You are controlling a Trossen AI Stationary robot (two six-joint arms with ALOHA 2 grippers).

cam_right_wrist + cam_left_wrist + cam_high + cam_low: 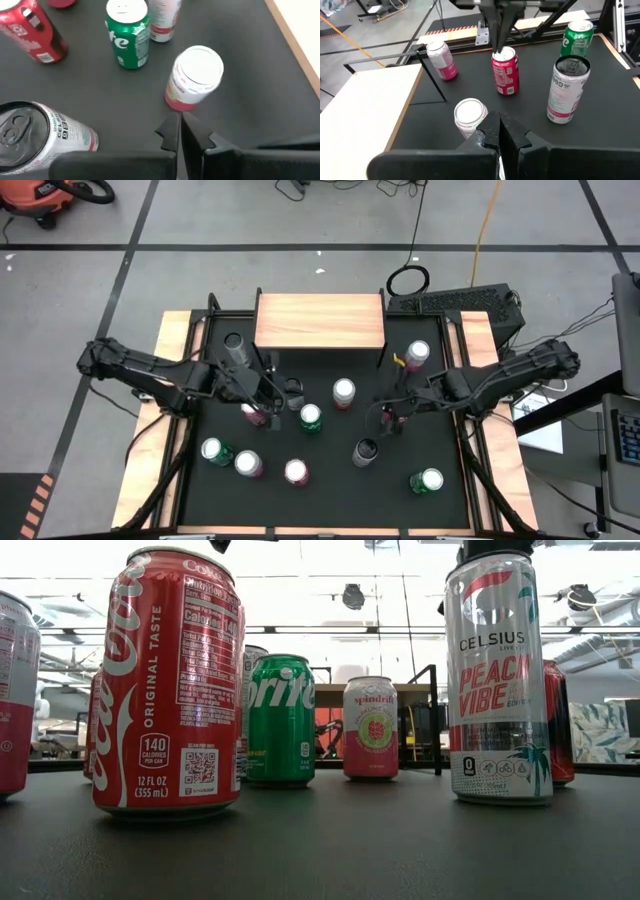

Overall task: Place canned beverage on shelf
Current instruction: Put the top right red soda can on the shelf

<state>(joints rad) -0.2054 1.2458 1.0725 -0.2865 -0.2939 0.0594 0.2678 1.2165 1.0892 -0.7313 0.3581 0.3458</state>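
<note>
The left gripper [268,402] hangs low over the large black mat [330,490], a short way in front of the small wooden-topped shelf with thin black legs [320,320], its two dark fingers [492,132] pressed together on nothing; the right gripper [388,418] hangs further from the shelf and off toward its right end, fingers likewise closed and empty; so no can is in hand yet and the shelf top carries nothing. The cans all stand on the mat: a pink-and-white can with a white lid [343,392] nearest the middle of the shelf front, a green soda can [311,418] just beyond it, a tall silver can [237,348] close by the shelf's left front leg, another white-lidded can [417,354] by its right front leg, and several more in a loose row far from the shelf. From the right wrist the pink-and-white can [194,77] sits just ahead of the closed fingers; I'd say the red can beneath the right gripper is the likely pick. To do it well the fingers must spread wider than the can before descending, straddle its middle squarely, and lift it straight so it clears the cans near it; a tilted grasp would likely tip it.
</note>
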